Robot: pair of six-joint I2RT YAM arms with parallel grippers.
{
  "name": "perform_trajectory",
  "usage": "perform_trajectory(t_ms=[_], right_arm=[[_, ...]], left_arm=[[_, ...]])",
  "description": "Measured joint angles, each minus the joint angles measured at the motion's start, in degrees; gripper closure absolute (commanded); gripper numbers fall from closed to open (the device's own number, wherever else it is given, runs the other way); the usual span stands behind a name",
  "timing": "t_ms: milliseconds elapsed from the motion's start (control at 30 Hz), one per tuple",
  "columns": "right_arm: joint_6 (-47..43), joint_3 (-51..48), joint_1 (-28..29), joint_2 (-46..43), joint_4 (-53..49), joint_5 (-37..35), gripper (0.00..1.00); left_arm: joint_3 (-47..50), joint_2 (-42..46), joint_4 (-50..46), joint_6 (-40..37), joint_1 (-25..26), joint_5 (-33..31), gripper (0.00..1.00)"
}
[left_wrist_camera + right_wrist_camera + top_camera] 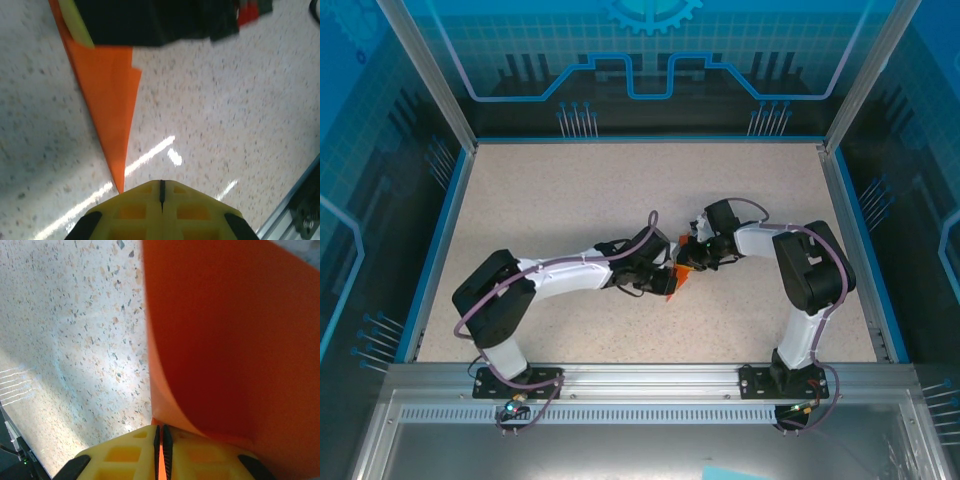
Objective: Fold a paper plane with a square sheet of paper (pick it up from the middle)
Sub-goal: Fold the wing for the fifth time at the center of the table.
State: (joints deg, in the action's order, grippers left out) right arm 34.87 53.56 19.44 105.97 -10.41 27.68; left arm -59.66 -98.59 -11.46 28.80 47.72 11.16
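The paper plane [678,280] is a bright orange, narrow folded dart at the table's middle, between the two arms. My right gripper [689,264] is slightly open around it. In the right wrist view an orange edge runs between the slightly open yellow fingers [130,452] of the right gripper [160,432], and a wide orange panel [225,340] rises ahead. In the left wrist view the plane [107,95] tapers to a sharp tip just left of my left gripper [161,189], which is shut with nothing between its fingers. In the top view the left gripper [665,278] is right beside the paper.
The speckled beige table [620,190] has a low blue rim and clear panels on three sides. An aluminium rail [650,380] with both arm bases runs along the near edge. The right arm's dark wrist [160,20] hangs close ahead of the left gripper.
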Motion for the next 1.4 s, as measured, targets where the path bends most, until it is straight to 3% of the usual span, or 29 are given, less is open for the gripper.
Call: perform_trajectory(t_ms=[567,967,1400], right_arm=[[0.00,-0.50,-0.39,-0.57,0.61,-0.26,0.84],[-0.33,0.22,-2.27,-0.90,-1.97,-0.55,0.82],[-2.36,4.42,-7.98,-1.86,-6.58,-8.02,0.82]], left_arm=[[0.87,-9.60,8.94,2.10,-1.07,-1.07,0.95],[1.75,-9.66,10.75,0.44,-1.11,-2.03,1.00],[2.49,-9.35,11.82,-0.92,-1.07,-2.32,1.00]])
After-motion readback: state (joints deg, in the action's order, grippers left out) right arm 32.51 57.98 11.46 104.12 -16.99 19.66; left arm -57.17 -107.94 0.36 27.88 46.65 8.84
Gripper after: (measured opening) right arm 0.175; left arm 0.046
